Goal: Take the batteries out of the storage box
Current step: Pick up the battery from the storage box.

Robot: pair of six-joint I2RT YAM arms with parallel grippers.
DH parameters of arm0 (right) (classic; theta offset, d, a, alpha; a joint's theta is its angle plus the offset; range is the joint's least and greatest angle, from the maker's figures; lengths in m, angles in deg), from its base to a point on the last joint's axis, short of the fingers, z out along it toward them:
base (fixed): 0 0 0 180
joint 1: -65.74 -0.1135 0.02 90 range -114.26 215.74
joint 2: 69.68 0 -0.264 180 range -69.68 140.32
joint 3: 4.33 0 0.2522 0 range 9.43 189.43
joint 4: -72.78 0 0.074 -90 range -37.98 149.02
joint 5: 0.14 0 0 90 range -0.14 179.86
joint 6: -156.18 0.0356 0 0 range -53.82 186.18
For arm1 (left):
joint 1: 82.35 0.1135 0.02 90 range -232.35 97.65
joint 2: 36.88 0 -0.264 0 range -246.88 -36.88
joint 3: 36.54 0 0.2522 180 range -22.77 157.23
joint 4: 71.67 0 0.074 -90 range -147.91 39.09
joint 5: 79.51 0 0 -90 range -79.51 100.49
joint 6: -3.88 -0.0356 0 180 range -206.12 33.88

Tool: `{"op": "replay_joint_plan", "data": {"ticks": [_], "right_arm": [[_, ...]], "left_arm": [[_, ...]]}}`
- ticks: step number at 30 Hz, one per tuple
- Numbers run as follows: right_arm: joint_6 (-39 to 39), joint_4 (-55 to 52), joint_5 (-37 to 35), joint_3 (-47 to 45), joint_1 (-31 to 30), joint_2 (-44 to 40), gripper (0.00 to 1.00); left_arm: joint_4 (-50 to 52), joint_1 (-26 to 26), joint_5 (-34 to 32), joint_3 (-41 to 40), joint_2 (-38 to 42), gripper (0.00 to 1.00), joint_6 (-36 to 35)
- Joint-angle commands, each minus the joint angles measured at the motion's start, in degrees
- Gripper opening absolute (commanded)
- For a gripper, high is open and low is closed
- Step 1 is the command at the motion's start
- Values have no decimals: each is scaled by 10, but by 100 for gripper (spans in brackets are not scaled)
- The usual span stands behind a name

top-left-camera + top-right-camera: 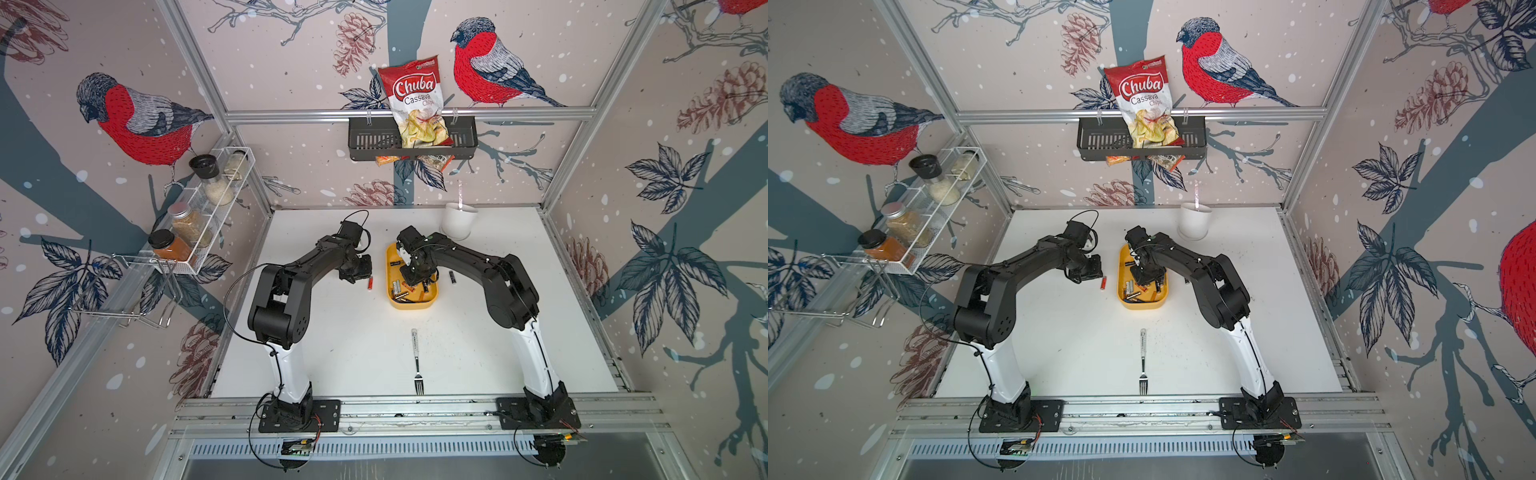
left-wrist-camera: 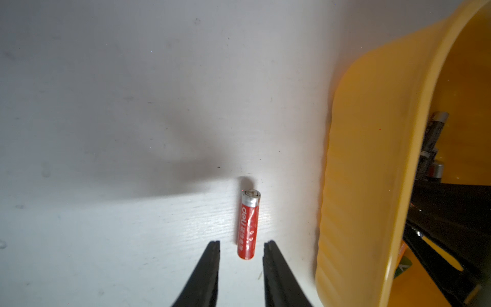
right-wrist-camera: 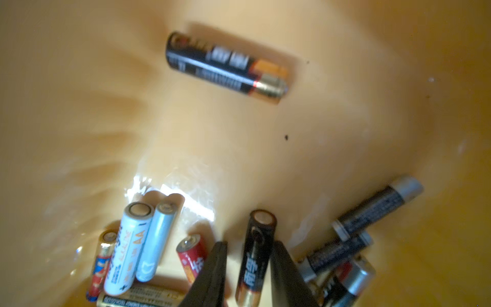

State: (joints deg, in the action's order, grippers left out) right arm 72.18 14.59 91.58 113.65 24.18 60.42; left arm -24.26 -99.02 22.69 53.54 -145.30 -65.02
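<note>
The right gripper (image 3: 248, 242) is down inside the yellow storage box (image 3: 345, 119), jaws narrow and straddling a black-and-gold battery (image 3: 256, 252); whether they pinch it I cannot tell. More batteries (image 3: 127, 247) cluster beside it, and one black cell (image 3: 225, 65) lies apart. The left gripper (image 2: 242, 241) is slightly parted and empty, flanking the end of a red battery (image 2: 248, 226) on the white table (image 2: 106, 106) just beside the box. Another black battery (image 1: 451, 277) lies on the table on the box's opposite side.

Both top views look steeply down from high at the front, covering the whole counter (image 1: 353, 353). The left wrist view sits close beside the yellow box (image 2: 358, 159); the right wrist view peers inside.
</note>
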Motion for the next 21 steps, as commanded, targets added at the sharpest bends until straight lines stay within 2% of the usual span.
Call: {"op": "replay_joint_plan", "data": {"ticks": [1, 7, 21], "right_arm": [[-3, -7, -9, 1, 0, 3, 32], [-1, -7, -8, 1, -1, 4, 24], [18, -5, 11, 6, 16, -29, 21]], "left_arm": [[0, 2, 6, -2, 6, 33, 2], [3, 2, 2, -2, 13, 33, 2], [7, 2, 2, 1, 13, 33, 2]]}}
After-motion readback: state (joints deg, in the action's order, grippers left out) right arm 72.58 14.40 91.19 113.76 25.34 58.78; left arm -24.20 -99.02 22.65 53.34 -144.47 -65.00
